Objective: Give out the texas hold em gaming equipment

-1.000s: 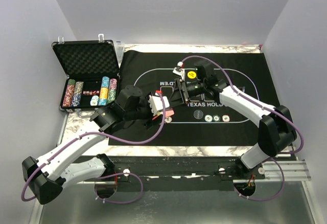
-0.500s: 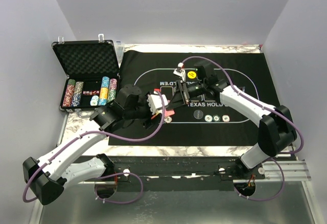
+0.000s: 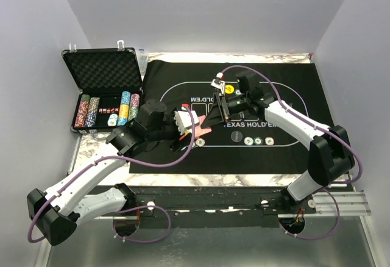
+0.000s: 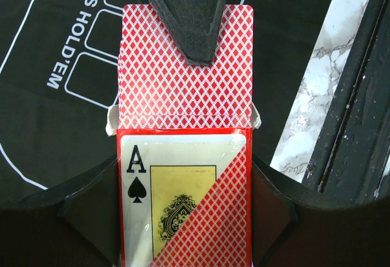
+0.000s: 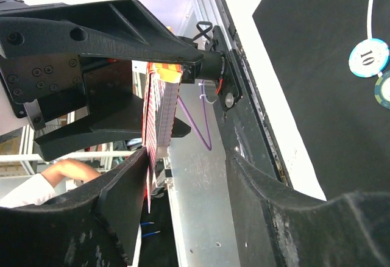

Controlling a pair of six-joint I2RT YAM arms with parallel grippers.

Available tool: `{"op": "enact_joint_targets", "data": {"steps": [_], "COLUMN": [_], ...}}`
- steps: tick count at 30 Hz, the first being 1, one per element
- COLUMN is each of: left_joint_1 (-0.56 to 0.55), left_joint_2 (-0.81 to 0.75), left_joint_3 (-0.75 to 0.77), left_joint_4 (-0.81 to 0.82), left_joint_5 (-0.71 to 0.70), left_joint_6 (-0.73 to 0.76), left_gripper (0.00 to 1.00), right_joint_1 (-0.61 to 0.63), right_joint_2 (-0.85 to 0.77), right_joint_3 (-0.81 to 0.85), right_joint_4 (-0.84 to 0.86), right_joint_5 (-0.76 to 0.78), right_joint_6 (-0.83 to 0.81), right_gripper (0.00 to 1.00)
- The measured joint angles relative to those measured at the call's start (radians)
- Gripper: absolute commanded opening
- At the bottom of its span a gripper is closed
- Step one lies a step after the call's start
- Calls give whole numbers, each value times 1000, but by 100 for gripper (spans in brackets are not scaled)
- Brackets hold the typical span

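My left gripper (image 4: 183, 201) is shut on the red-orange card box (image 4: 183, 218), which shows an ace of spades. It holds the box in the air over the mat's left part (image 3: 183, 121). Red-backed playing cards (image 4: 183, 78) stick out of the box's open end. My right gripper (image 5: 189, 157) is open. One of its fingers (image 4: 194, 23) lies on the top card's back and the other stands well off the deck (image 5: 159, 111). Three poker chips (image 3: 258, 140) lie in a row on the mat. A yellow button disc (image 3: 228, 88) lies behind the right gripper.
The black case (image 3: 103, 72) stands open at the back left with several rows of chips (image 3: 125, 107) in it. The black felt mat (image 3: 292, 90) covers the marble table (image 4: 317, 108). My right wrist's camera is next to the yellow disc.
My right gripper has moved slightly right, away from the left gripper, and its finger rests on the protruding cards. The yellow disc is now slightly covered at its left edge. The left arm shifted slightly.
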Motion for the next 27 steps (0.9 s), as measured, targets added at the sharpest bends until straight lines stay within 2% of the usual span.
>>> {"op": "enact_joint_targets", "data": {"steps": [4, 8, 14, 18, 24, 27], "left_joint_1": [0, 2, 19, 39, 60, 70], "left_joint_2": [0, 0, 0, 0, -3, -6], "left_joint_3": [0, 0, -13, -20, -26, -26], "left_joint_4": [8, 9, 7, 8, 8, 8], "left_joint_5": [1, 2, 6, 10, 10, 10], "left_joint_6": [-2, -7, -18, -22, -25, -25], "left_gripper": [0, 0, 0, 0, 0, 0], "right_joint_1": [0, 0, 0, -14, -36, -40], "right_joint_2": [0, 0, 0, 0, 0, 0], "right_joint_3": [0, 0, 12, 13, 32, 37], "right_joint_4": [2, 3, -15, -37, -55, -55], "right_joint_5": [-3, -3, 0, 2, 2, 2], "right_joint_6": [6, 15, 1, -5, -6, -5], "right_gripper": [50, 32, 27, 16, 9, 1]}}
